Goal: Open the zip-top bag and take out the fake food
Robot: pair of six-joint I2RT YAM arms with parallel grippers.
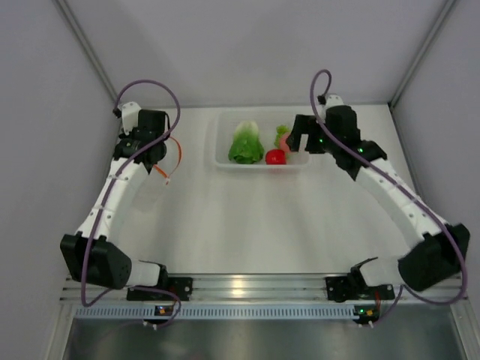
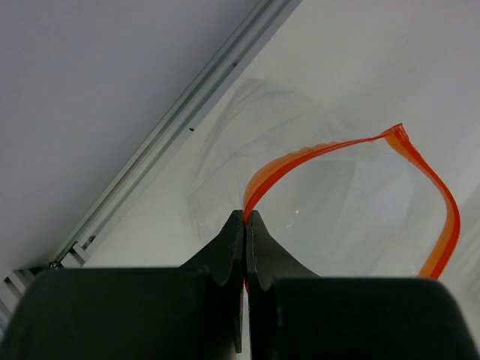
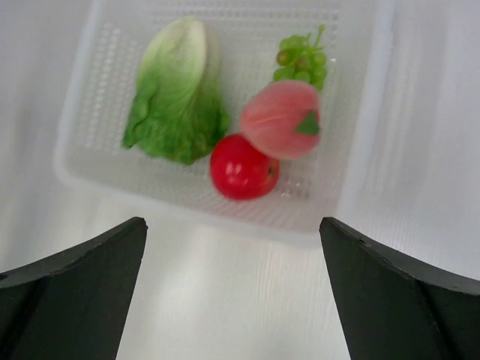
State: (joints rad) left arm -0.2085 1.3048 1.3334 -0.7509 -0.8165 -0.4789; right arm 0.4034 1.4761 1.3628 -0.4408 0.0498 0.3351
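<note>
My left gripper (image 2: 246, 216) is shut on the orange-red zip strip (image 2: 322, 148) of the clear zip-top bag (image 2: 300, 195), which hangs open and looks empty. In the top view this gripper (image 1: 157, 163) is at the far left with the strip (image 1: 178, 150) curling beside it. The lettuce (image 3: 176, 94), red tomato (image 3: 242, 166), pinkish fruit (image 3: 281, 120) and grape bunch (image 3: 304, 60) lie in the clear rigid tray (image 3: 337, 202). My right gripper (image 3: 232, 225) is open and empty, hovering just before the tray's near edge; in the top view it (image 1: 298, 144) is over the tray's right end.
The tray (image 1: 225, 139) sits at the back centre of the white table. Grey enclosure walls with a metal corner rail (image 2: 187, 120) stand close to my left gripper. An aluminium rail (image 1: 247, 289) runs along the near edge between the arm bases.
</note>
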